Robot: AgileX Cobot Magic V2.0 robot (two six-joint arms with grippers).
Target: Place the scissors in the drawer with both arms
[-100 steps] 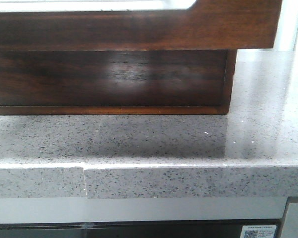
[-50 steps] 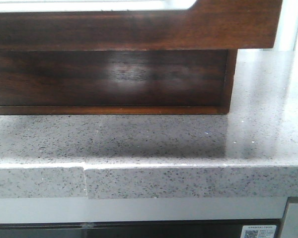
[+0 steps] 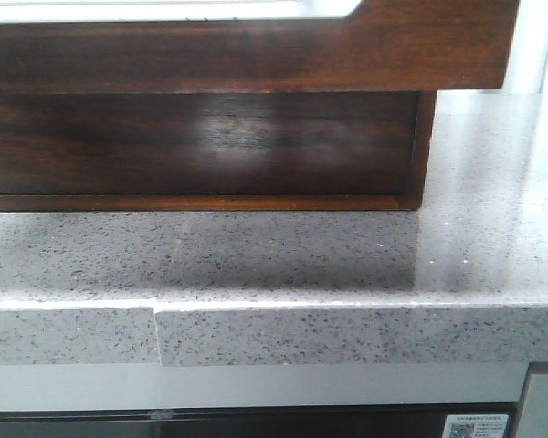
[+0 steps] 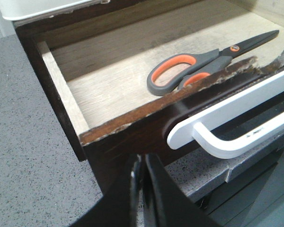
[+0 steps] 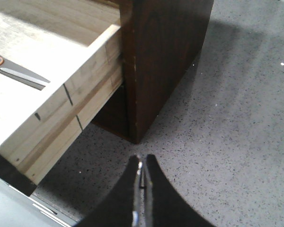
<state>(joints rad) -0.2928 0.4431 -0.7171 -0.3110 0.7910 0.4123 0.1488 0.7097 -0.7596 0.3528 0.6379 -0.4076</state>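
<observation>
The scissors, grey with orange-lined handles and dark blades, lie flat on the pale floor of the open drawer. Their blade tips show in the right wrist view. The drawer's dark reddish-brown front fills the top of the front view and carries a white bar handle. My left gripper is shut and empty, close in front of the drawer front's left part. My right gripper is shut and empty, over the counter beside the cabinet's right corner.
The drawer cabinet stands on a speckled grey stone counter, whose front edge runs below it. A pale drawer side wall juts out past the cabinet. A white tray-like rim lies on the cabinet top.
</observation>
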